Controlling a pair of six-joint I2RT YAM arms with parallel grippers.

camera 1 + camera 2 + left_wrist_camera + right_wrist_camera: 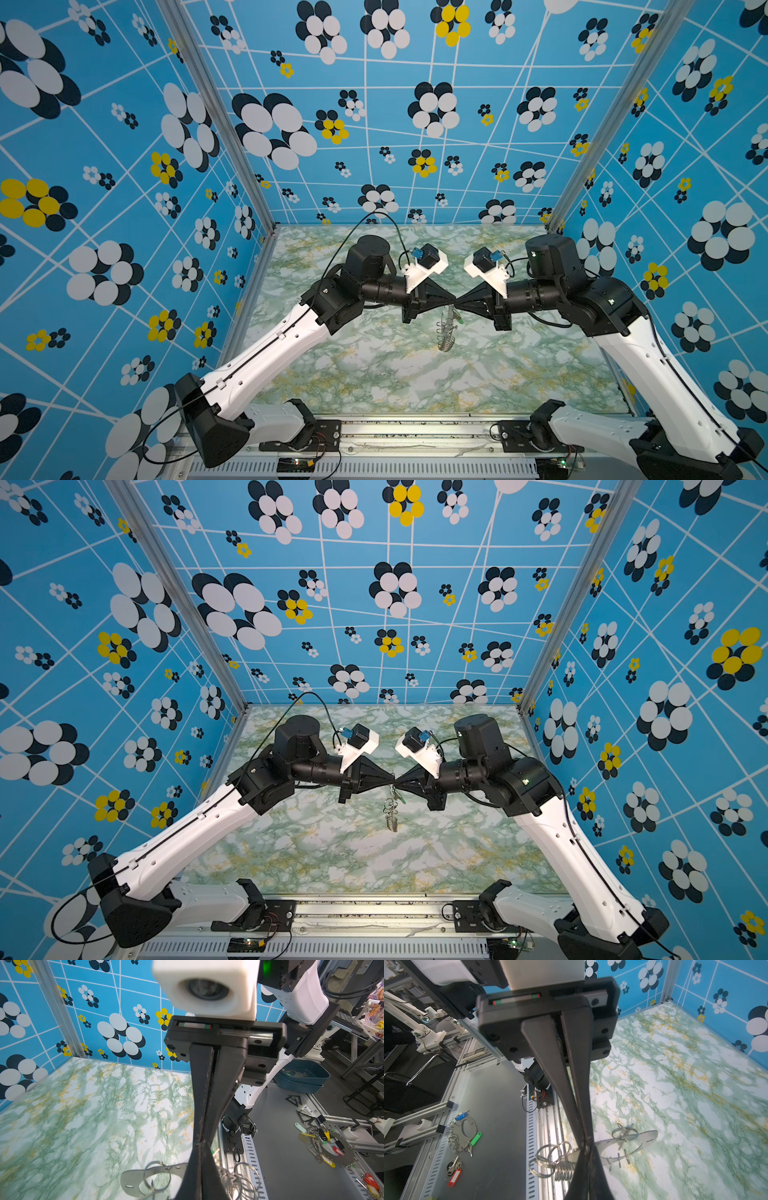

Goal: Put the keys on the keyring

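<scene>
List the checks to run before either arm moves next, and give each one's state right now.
1. Jaws of the left gripper closed: ok.
2. Jaws of the right gripper closed: ok, tip to tip with the left gripper.
3. The keyring, a large flat grey band fringed with silver wire loops, lifted clear of the green-marbled table: ok, it hangs below the meeting tips.
4. Which gripper bears the keyring: cannot tell.
5. The small flat light-green key threaded on a loop: cannot tell. It shows just under the right gripper's tip, beside the band.
</scene>
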